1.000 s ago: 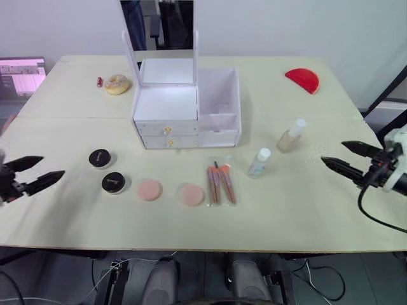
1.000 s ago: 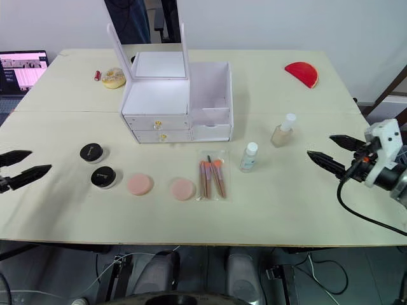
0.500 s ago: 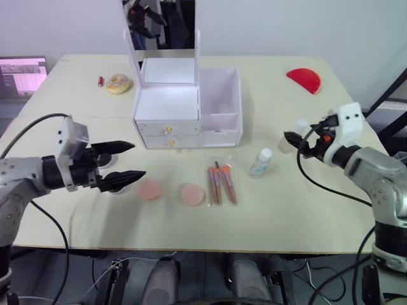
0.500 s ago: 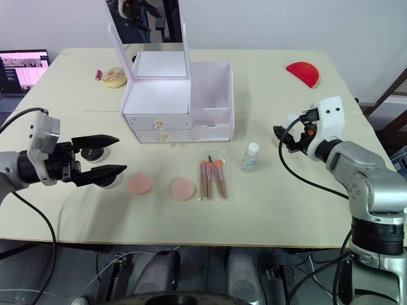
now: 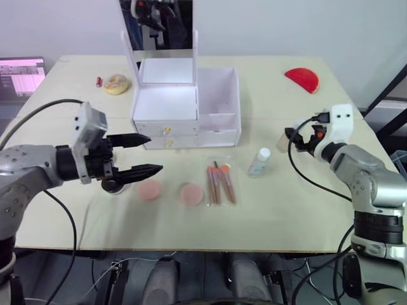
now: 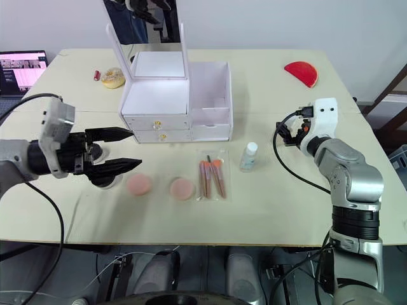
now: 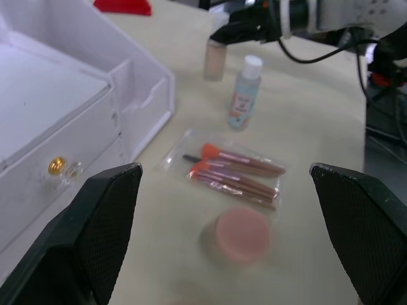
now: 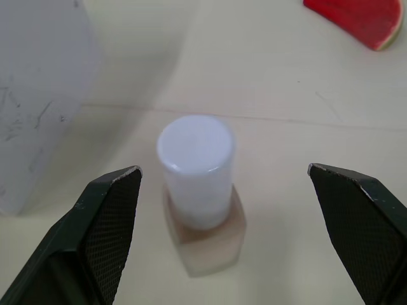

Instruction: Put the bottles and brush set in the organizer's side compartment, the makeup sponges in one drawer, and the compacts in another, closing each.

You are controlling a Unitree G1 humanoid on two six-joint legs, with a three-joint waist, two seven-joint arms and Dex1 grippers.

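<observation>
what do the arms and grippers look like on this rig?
Grey, smooth, rounded arm shells with black joints. Each wrist carries a white boxy module. Loose black cables loop along both arms. Left gripper and right gripper: two black, tapered, pointed fingers with cross-hatched inner pads.

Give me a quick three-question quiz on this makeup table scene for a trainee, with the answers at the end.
1. True or false: the right tool is open, with the beige bottle between its fingers.
2. How many pink sponges lie on the table?
3. Which drawers of the white organizer are open: A top, B bottom, C neither?

Key: 1 true. 2 two. 3 C, both are closed.
</observation>
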